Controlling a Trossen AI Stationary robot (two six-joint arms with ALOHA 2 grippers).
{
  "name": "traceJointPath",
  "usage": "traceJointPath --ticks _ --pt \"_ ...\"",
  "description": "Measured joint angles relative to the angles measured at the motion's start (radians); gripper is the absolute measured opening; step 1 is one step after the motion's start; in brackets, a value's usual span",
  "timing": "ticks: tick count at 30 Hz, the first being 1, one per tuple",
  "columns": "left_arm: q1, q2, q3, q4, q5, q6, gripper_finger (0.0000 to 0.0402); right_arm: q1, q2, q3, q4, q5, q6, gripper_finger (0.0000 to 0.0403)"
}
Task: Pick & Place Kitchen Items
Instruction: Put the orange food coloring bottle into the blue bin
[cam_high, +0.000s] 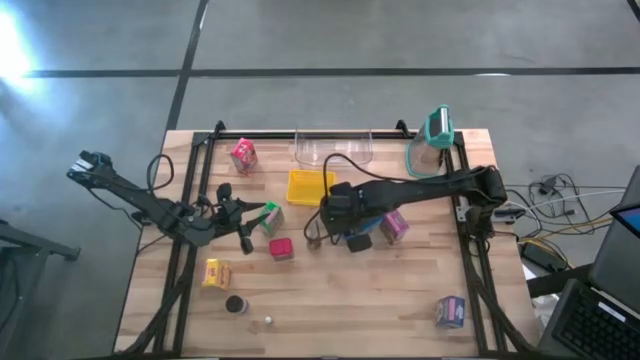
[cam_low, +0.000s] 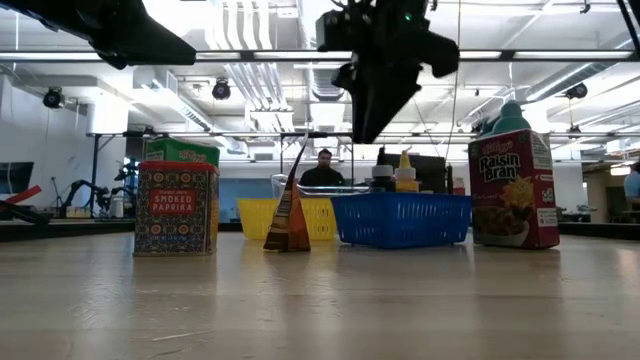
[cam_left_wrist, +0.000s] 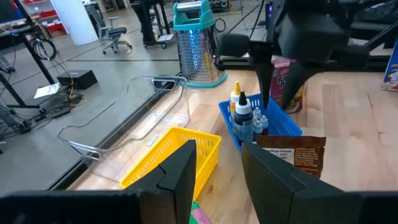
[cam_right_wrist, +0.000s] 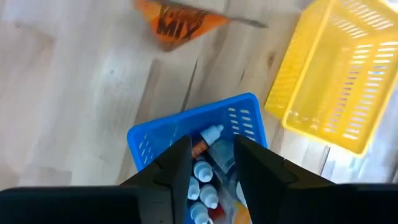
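Note:
Cartons stand scattered on the table: pink (cam_high: 243, 155), green (cam_high: 270, 216), red (cam_high: 281, 248), yellow (cam_high: 216, 272), and a purple raisin bran one (cam_high: 395, 226) (cam_low: 513, 190). A brown pouch (cam_high: 314, 236) (cam_low: 288, 215) stands by the blue basket (cam_high: 357, 240) (cam_right_wrist: 186, 134), which holds small bottles (cam_left_wrist: 242, 112). A dark disc (cam_high: 236, 304) and a white ball (cam_high: 268, 321) lie near the front edge. My right gripper (cam_right_wrist: 213, 165) (cam_low: 372, 125) hangs open above the blue basket, pointing down. My left gripper (cam_left_wrist: 217, 168) (cam_high: 245, 215) is open just left of the green carton.
A yellow basket (cam_high: 310, 185) (cam_left_wrist: 174, 155) sits behind the blue one, with a clear tray (cam_high: 333, 148) at the far edge. The metal grater with a teal handle (cam_high: 432, 140) stands at the far right. One more carton (cam_high: 450, 310) is near the front right corner.

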Motion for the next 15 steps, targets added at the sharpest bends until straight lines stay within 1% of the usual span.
traceJointPath --ticks 5,11,15 --pt "0.0 0.0 0.0 0.0 0.0 0.0 0.0136 0.005 -0.006 0.0 -0.036 -0.002 0.093 0.0102" --pt "0.0 0.0 0.0 0.0 0.0 0.0 0.0136 0.035 -0.006 -0.005 -0.062 -0.003 0.144 0.0091" --pt "0.0 0.0 0.0 0.0 0.0 0.0 0.0136 0.046 -0.006 -0.008 -0.055 0.047 0.164 0.0086"
